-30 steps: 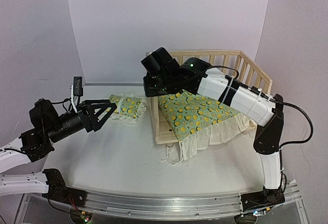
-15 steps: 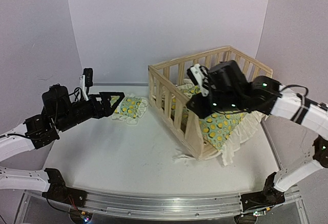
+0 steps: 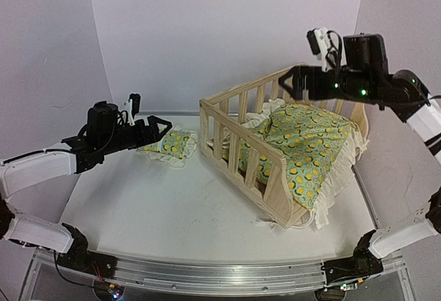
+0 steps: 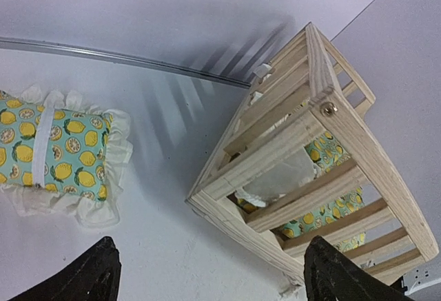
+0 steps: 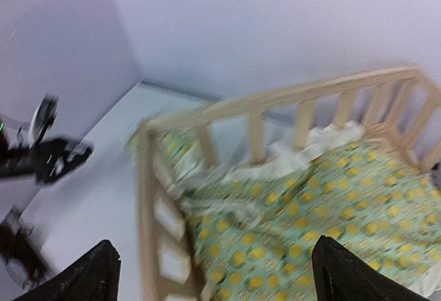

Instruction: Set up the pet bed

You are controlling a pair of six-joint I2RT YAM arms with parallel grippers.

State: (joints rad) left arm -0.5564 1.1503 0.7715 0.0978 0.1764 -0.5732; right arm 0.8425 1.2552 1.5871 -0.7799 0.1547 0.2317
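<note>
Looks about two-thirds done to me: the pet bed frame (image 3: 238, 151) stands upright on the right half of the bench (image 3: 158, 211) with the lemon-print cushion (image 3: 303, 142) inside, though it's rumpled and its ruffle spills over the low side. The small pillow (image 3: 171, 145) isn't in yet and lies on the bench just left of the frame. The left fingers (image 4: 93, 277) hover by it, spread wide and empty, and the right fingers (image 5: 96, 273) are wide apart holding nothing, above the far rail.
</note>
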